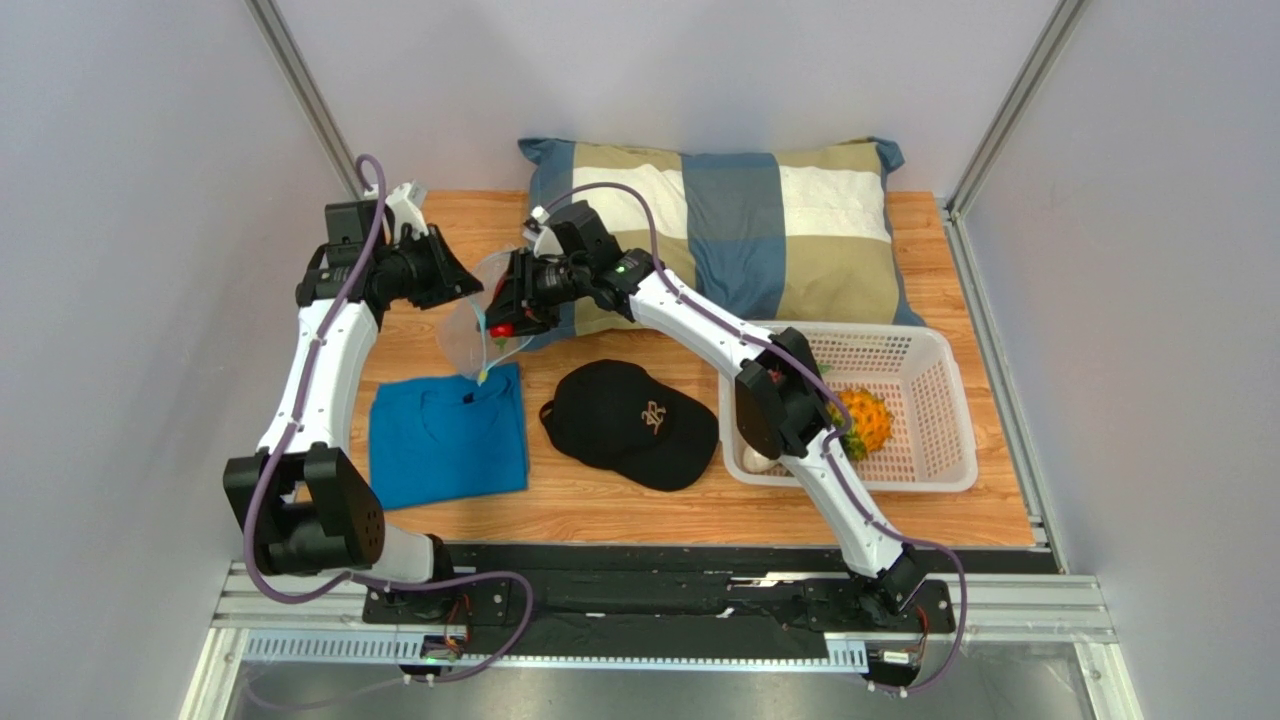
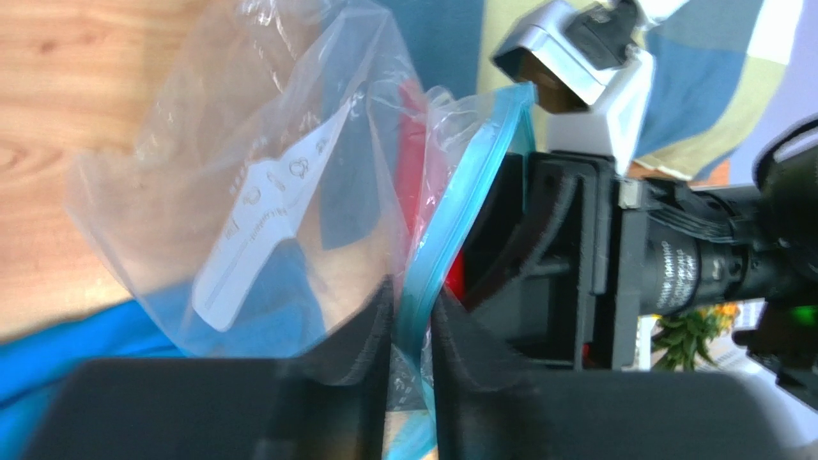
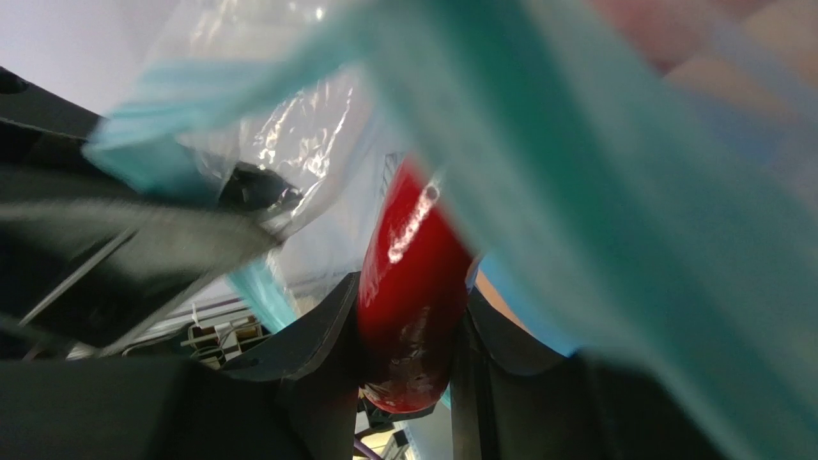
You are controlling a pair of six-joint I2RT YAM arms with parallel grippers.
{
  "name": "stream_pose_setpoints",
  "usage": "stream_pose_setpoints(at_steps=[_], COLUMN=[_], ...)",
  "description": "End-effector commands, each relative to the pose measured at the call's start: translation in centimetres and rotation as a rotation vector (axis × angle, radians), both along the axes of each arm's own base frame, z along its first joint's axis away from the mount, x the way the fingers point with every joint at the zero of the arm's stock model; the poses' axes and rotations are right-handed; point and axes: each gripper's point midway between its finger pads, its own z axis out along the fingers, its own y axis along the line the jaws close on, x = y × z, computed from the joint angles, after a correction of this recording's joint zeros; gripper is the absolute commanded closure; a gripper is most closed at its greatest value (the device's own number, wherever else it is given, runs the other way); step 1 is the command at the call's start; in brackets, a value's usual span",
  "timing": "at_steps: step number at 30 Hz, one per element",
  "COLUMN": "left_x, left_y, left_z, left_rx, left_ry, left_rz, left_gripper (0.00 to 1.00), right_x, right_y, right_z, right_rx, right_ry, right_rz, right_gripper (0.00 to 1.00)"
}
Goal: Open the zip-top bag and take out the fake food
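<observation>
Left fingers (image 2: 350, 359) pinch the zip-top bag (image 2: 240, 172); right fingers (image 3: 312, 359) grip the red chili (image 3: 413, 287) inside.

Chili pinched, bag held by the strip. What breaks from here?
1. The left gripper holds the zip-top bag by its teal strip only; pulling may tug it free.
2. The right gripper pinches the glossy red chili near its end; it may slip.
3. Bag film crowds that grip and may snag.
</observation>
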Motion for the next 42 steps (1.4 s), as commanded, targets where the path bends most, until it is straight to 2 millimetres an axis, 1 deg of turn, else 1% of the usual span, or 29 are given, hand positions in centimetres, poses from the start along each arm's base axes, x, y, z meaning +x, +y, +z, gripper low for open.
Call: stream_pose_setpoints(at_steps=[1,3,6,7,10,11,12,14,18,19,20,21,22,23,24,25,26,27,28,30,31,33,34,35,36,37,39,41,42], left_x=[-0.3,-0.4,-0.1,0.0,0.5,0.9,1.1,1.7,2.6,2.7,3.1,3.4,3.6,4.2,4.5,4.8,5.6,6.0,6.9,7.3,7.8,8.3,9.0,9.4,9.9,10.4,10.7,10.7,10.7], left_y=[2.3,3.2,4.5,4.8,5.5,5.5,5.5,5.9,7.6,8.4,8.8,9.1,9.7,10.1,10.5,11.4,11.8,12.3,13.0,14.1,14.4,15.0,15.0,14.9,14.4,14.2,13.7,13.4,13.0], left_z=[-0.2,0.2,1.1,1.3,1.7,1.9,2.0,2.0,2.6,2.8,3.2,3.4,3.6,3.8,3.9,3.8,3.4,3.1,2.7,1.7,0.5,-0.7,-1.9,-2.6,-3.2,-4.0,-4.3,-4.0,-3.8], left_rx=[0.155,0.221,0.304,0.32,0.33,0.324,0.306,0.3,0.315,0.335,0.331,0.336,0.354,0.357,0.367,0.393,0.409,0.428,0.455,0.509,0.527,0.555,0.557,0.555,0.541,0.533,0.508,0.482,0.468], left_ry=[0.015,-0.013,-0.061,-0.074,-0.089,-0.09,-0.085,-0.07,-0.05,-0.049,-0.058,-0.065,-0.071,-0.074,-0.075,-0.065,-0.035,-0.016,0.004,0.049,0.075,0.102,0.12,0.131,0.137,0.157,0.173,0.178,0.173], left_rz=[0.039,0.052,0.076,0.087,0.134,0.146,0.164,0.198,0.325,0.372,0.407,0.423,0.453,0.477,0.497,0.536,0.546,0.555,0.576,0.607,0.614,0.62,0.61,0.597,0.567,0.549,0.53,0.535,0.526], left_gripper=[0.96,0.98,1.0,1.0,1.0,1.0,1.0,1.0,1.0,1.0,1.0,1.0,1.0,1.0,1.0,1.0,1.0,1.0,1.0,1.0,1.0,1.0,1.0,0.98,0.84,0.75,0.61,0.52,0.24], right_x=[-2.1,-3.2,-6.1,-7.2,-9.5,-10.1,-11.0,-12.2,-13.6,-13.8,-13.7,-13.1,-12.8,-12.9,-12.5,-11.3,-11.5,-10.9,-10.5,-10.3,-9.8,-9.3,-8.4,-8.6,-8.3,-7.8,-7.8,-8.1,-7.8], right_y=[-1.0,-1.3,-2.3,-2.6,-3.5,-3.7,-4.1,-4.6,-6.8,-8.2,-9.0,-9.9,-11.3,-12.9,-14.2,-16.8,-18.7,-20.3,-22.9,-26.6,-29.3,-32.9,-34.9,-36.1,-37.3,-38.8,-41.3,-42.7,-43.5], right_z=[6.0,6.5,7.3,6.9,8.3,7.6,8.6,8.9,10.5,11.2,11.3,9.6,9.3,9.8,9.2,5.9,6.8,5.9,3.2,3.0,1.3,0.3,-0.2,-1.7,-2.5,-3.1,-5.1,-6.8,-7.1], right_rx=[0.095,0.109,0.123,0.109,0.124,0.11,0.122,0.116,0.045,0.006,-0.025,-0.103,-0.143,-0.163,-0.204,-0.33,-0.345,-0.398,-0.474,-0.525,-0.579,-0.65,-0.667,-0.696,-0.726,-0.743,-0.816,-0.862,-0.882], right_ry=[-0.069,-0.064,-0.063,-0.027,-0.019,0.006,0.001,0.011,-0.091,-0.139,-0.155,-0.152,-0.152,-0.182,-0.184,-0.137,-0.161,-0.165,-0.106,-0.13,-0.091,-0.094,-0.078,-0.051,-0.054,-0.028,0.011,0.046,0.041], right_rz=[0.083,0.138,0.263,0.299,0.343,0.353,0.37,0.398,0.386,0.361,0.337,0.284,0.252,0.222,0.181,0.097,0.055,0.0,-0.052,-0.148,-0.205,-0.301,-0.355,-0.367,-0.384,-0.412,-0.436,-0.434,-0.437], right_gripper=[1.0,1.0,1.0,1.0,1.0,1.0,1.0,1.0,1.0,1.0,1.0,1.0,1.0,1.0,1.0,1.0,1.0,1.0,1.0,1.0,1.0,1.0,1.0,1.0,1.0,0.99,0.96,0.93,0.89])
